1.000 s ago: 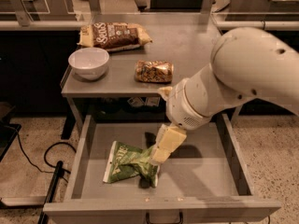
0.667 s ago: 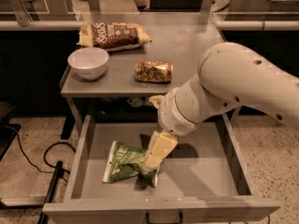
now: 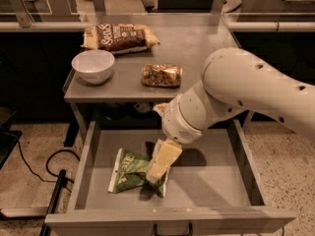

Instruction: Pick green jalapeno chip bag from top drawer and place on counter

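The green jalapeno chip bag (image 3: 129, 171) lies crumpled on the bottom of the open top drawer (image 3: 216, 186), left of its middle. My gripper (image 3: 156, 173) hangs from the big white arm and reaches down into the drawer, its cream fingers (image 3: 164, 157) over the bag's right end. The counter (image 3: 206, 43) stands behind and above the drawer.
On the counter are a white bowl (image 3: 93, 66) at the left, a brown-and-cream bag (image 3: 120, 37) at the back, and a small golden-brown packet (image 3: 161, 75) near the front edge. A black cable (image 3: 34, 168) lies on the floor left of the drawer.
My arm has shifted left and the gripper has come down toward the right end of the green bag. The bag has not moved.
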You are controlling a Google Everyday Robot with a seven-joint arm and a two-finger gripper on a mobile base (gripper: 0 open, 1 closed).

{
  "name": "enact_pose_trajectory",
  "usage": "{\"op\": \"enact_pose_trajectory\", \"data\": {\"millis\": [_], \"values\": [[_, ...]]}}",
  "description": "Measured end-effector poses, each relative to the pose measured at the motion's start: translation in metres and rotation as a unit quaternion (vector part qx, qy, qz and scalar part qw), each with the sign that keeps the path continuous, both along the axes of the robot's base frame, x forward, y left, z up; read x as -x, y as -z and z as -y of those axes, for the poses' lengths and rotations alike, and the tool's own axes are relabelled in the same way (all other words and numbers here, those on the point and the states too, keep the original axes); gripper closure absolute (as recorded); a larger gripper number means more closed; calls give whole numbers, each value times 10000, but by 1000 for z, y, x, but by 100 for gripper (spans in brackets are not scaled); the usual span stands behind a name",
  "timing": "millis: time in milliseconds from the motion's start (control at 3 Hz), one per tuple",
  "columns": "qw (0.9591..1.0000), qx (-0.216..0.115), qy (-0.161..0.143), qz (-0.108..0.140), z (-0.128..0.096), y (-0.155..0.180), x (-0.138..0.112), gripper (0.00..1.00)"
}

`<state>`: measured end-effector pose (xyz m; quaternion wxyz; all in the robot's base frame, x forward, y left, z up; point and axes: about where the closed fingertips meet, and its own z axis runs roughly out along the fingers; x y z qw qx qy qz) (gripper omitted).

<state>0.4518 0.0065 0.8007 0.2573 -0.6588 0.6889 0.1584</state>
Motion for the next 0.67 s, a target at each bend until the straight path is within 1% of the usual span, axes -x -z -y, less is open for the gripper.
{"op": "enact_pose_trajectory", "data": {"millis": [333,667], "values": [[9997,258,-13,-45,-14,25,9,0],[9988,422,102,-242,-26,66,17,0]]}}
